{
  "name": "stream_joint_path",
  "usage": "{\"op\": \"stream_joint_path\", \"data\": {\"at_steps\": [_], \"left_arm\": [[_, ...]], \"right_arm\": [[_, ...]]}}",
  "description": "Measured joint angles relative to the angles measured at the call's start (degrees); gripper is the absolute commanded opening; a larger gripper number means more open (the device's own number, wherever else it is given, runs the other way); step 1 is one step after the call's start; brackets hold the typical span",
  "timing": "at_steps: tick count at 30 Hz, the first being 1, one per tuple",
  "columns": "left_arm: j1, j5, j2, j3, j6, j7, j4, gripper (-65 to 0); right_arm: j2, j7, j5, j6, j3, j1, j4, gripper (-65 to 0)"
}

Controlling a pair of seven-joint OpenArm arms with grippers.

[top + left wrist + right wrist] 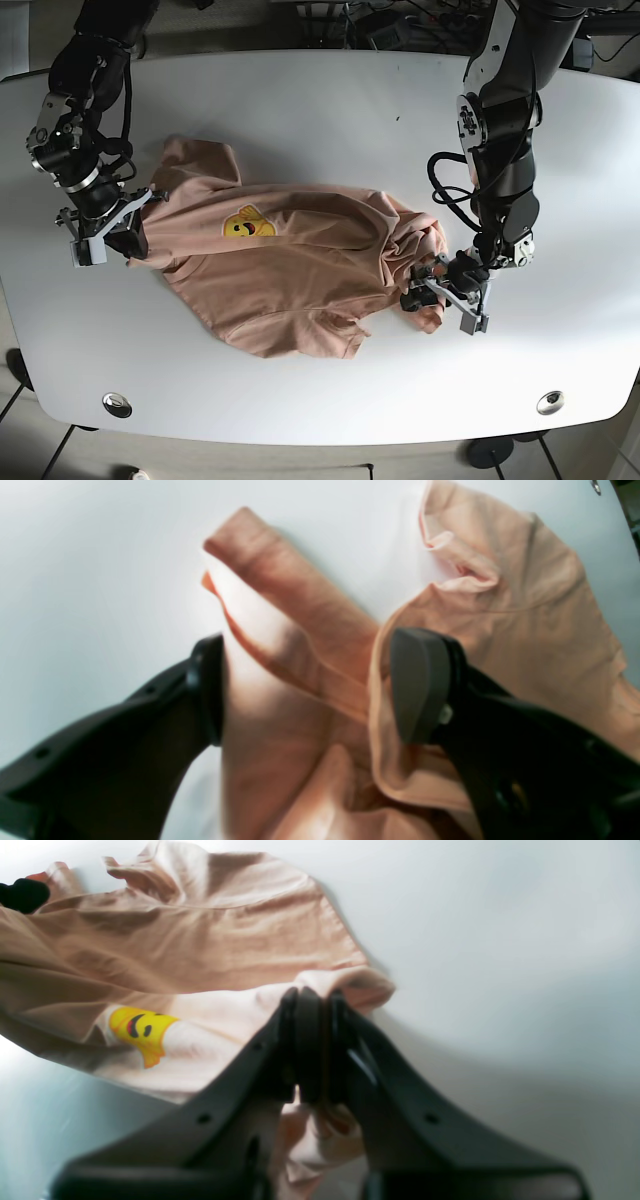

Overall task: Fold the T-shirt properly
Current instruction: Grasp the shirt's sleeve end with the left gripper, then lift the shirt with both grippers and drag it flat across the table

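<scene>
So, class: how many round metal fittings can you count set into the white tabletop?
2. One round fitting sits near the table's front edge on the base view's left, the other near the front edge on its right. The T-shirt may hide more.

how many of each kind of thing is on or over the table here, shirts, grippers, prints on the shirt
T-shirt: 1, peach, crumpled on the white table
Grippers: 2, left gripper open around the cloth, right gripper shut on a shirt edge
Smiley print: 1, yellow
Total: 4
</scene>
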State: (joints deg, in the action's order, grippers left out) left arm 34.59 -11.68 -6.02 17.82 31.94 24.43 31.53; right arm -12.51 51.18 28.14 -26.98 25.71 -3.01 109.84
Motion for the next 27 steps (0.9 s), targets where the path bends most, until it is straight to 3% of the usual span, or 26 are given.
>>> {"op": "stream_joint_path", "data": {"at_steps": [1, 3, 5, 7, 8, 13, 20, 23, 25, 27], "left_arm": [[0.0, -0.02, 0.2, -0.07, -0.81, 0.11, -0.07, -30.0], [-0.02, -0.04, 0.07, -0.15, -4.28, 0.22, -0.07, -52.2], [-0.31, -0.07, -1.31, -0.15, -4.26, 1.57, -0.04, -64.4], [-0.74, -0.09, -3.15, 0.26, -4.09, 9.16, 4.13, -65.0], [-2.29, 1.79, -3.72, 1.97, -3.34, 14.99, 11.47, -65.0], [-8.35, 1.29, -5.01, 6.47, -1.31, 23.74, 32.79, -65.0], [-15.58, 0.66, -6.99, 11.78, -0.63, 39.17, 60.76, -65.0], [-14.67, -0.22, -6.58, 10.45, -0.61, 39.95, 65.42, -65.0], [-10.82, 0.98, -6.73, 8.63, -0.72, 45.75, 64.19, -65.0], [-6.49, 0.42, -6.49, 8.44, -1.09, 46.51, 61.2, -65.0]], "right_arm": [[-0.02, 0.0, -0.02, 0.0, 0.02, 0.0, 0.0, -62.8], [-0.02, 0.0, -0.02, 0.0, 0.09, 0.02, 0.0, -62.8], [0.09, 0.0, 0.02, 0.0, 0.09, 0.02, 0.0, -62.8], [-0.02, 0.04, -0.07, 0.02, 0.13, 0.0, 0.2, -62.8], [0.04, 0.04, 0.0, 0.02, 0.33, -0.02, 1.03, -62.8], [1.79, 0.35, 2.62, 0.15, 7.85, -0.04, 1.51, -62.9], [0.48, 0.5, 5.18, -0.24, 9.11, -2.32, 1.64, -62.9], [0.13, 0.59, 4.39, 0.2, 9.18, 0.76, 1.64, -62.9], [0.15, 2.58, 4.31, 0.07, 9.16, 6.4, -0.09, -62.9], [0.31, 6.78, 1.73, 0.09, 9.16, 13.05, -3.93, -62.9]]}}
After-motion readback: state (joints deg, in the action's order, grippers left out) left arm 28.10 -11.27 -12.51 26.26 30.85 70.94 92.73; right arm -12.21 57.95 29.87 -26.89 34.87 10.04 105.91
